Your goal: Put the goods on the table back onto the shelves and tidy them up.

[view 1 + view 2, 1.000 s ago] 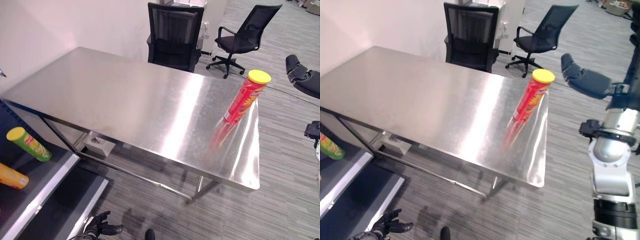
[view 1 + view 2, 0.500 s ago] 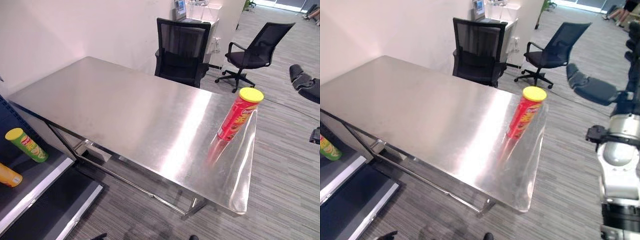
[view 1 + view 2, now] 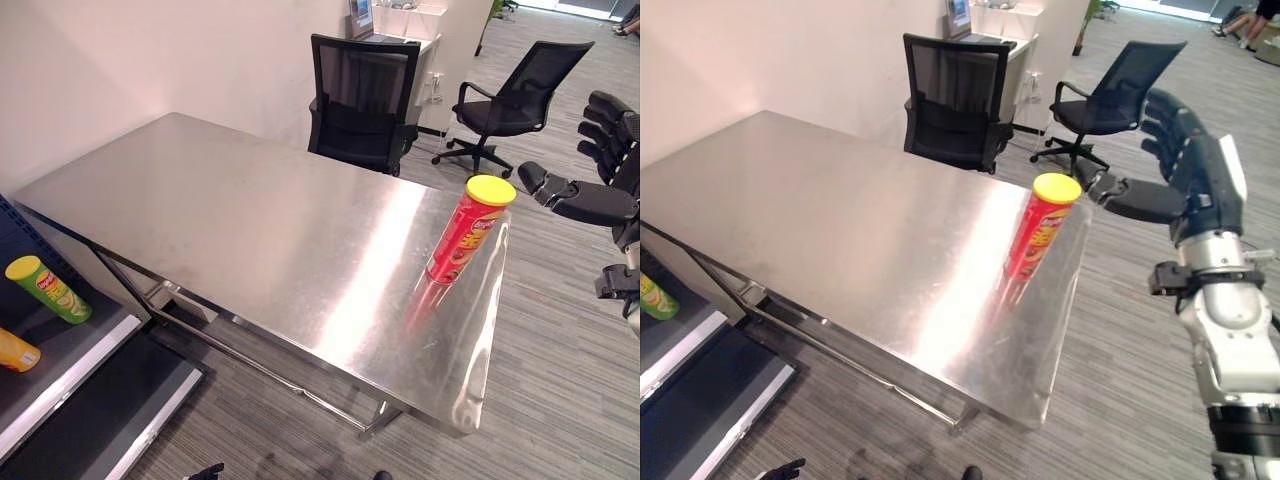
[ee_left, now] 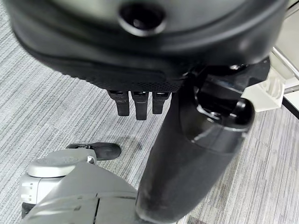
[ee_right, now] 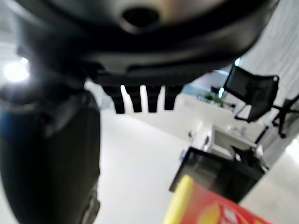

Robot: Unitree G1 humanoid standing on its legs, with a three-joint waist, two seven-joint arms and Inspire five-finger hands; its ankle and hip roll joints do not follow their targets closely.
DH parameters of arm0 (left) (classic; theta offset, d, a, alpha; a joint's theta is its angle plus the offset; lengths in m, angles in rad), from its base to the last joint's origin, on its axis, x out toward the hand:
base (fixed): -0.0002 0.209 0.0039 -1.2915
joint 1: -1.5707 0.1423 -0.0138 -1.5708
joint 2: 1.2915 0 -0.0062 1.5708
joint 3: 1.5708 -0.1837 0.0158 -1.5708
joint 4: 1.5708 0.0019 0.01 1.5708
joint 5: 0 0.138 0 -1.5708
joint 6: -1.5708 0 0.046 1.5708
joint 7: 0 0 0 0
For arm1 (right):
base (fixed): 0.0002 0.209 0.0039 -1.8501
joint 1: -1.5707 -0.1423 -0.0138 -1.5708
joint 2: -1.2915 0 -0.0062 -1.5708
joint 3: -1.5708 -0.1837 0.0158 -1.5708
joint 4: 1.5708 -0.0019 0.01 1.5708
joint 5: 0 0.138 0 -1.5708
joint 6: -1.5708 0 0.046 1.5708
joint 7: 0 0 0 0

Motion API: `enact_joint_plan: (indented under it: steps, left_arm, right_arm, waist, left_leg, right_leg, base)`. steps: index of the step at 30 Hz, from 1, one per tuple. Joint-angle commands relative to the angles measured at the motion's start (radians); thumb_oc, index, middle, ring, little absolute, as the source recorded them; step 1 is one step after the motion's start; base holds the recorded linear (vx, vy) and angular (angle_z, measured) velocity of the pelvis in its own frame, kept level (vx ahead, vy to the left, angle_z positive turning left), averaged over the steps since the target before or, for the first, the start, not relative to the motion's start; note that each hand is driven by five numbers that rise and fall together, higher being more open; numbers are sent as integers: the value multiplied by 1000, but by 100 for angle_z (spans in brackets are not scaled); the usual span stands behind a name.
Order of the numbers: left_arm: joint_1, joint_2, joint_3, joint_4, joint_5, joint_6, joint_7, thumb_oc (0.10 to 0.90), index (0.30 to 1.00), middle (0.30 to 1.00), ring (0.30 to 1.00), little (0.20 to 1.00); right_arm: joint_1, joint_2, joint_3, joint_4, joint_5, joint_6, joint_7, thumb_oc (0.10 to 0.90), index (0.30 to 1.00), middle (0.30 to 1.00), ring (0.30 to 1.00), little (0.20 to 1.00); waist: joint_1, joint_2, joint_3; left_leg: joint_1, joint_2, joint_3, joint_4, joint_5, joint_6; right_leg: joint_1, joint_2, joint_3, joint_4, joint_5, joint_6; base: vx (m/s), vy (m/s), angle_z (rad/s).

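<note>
A red chip can (image 3: 462, 232) with a yellow lid stands upright near the right end of the steel table (image 3: 250, 220). My right hand (image 3: 1185, 170) hovers open just to the right of the can's top, thumb stretched toward the lid, not touching it. In the right wrist view the can (image 5: 210, 207) sits past my straight fingers (image 5: 140, 100). My left hand (image 3: 208, 470) hangs low over the floor, fingers (image 4: 136, 105) straight and holding nothing. A green can (image 3: 45, 288) and an orange can (image 3: 15, 352) stand on the shelf (image 3: 70, 370) at the left.
Two black office chairs (image 3: 362, 95) (image 3: 510, 100) stand behind the table's far side. The shelf unit's lower boards are in front of the table's left end. Grey carpet floor (image 3: 560, 400) lies to the right of the table.
My right hand has lowered and moved in toward the can's top. The camera has shifted, so the table sits a little differently in view. The can has not moved on the table.
</note>
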Motion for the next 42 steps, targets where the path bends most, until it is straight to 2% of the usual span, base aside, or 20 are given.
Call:
enact_joint_plan:
  steps: [1, 9, 17, 20, 25, 42]
  left_arm:
    - [-37, 65, -29, 16, 42, -45, -25, 800, 900, 900, 900, 900]
    - [-38, 62, -22, 21, 60, -49, -22, 800, 900, 900, 900, 900]
    - [-40, 66, -26, 23, 57, -51, -21, 800, 900, 900, 900, 900]
    - [-42, 69, -27, 29, 55, -49, -19, 800, 900, 900, 900, 900]
    - [-39, 67, -28, 38, 56, -48, -20, 800, 900, 900, 900, 900]
    - [-41, 75, -45, 38, 40, -36, -13, 800, 900, 900, 900, 900]
  right_arm:
    - [-57, -112, -48, -40, 2, -85, 16, 800, 900, 900, 900, 900]
    - [-13, -140, -18, -26, -90, -55, 46, 800, 900, 900, 900, 900]
    - [-46, -144, 55, 38, -122, -36, 57, 800, 900, 900, 900, 900]
    - [-56, -128, 68, 70, -97, -29, 60, 800, 900, 900, 900, 900]
    - [-76, -145, 91, 108, -169, -18, 43, 800, 900, 900, 900, 900]
    - [-188, -104, 147, 190, -105, -14, 12, 800, 900, 900, 900, 900]
  waist:
    - [12, -33, -47]
    - [9, -32, -41]
    - [18, -38, -36]
    - [24, -39, -36]
    - [31, -44, -34]
    - [62, -54, -33]
  left_leg:
    - [-38, 22, 51, 3, -36, -24]
    - [-38, 23, 56, 3, -37, -24]
    - [-43, 21, 55, 3, -36, -25]
    - [-45, 20, 52, 3, -36, -25]
    - [-45, 17, 51, 3, -36, -25]
    - [-54, 13, 35, 3, -35, -24]
  right_leg:
    - [77, -50, -74, 17, -117, 66]
    - [77, -53, -78, 17, -115, 66]
    - [78, -59, -90, 17, -112, 67]
    - [80, -60, -97, 17, -112, 67]
    - [84, -64, -103, 17, -109, 69]
    - [92, -72, -132, 17, -106, 70]
  base:
    - [5, -3, 7]
    - [1, 0, 1]
    - [0, 0, 0]
    - [2, 4, 3]
    - [2, 2, 2]
    - [1, 1, 5]
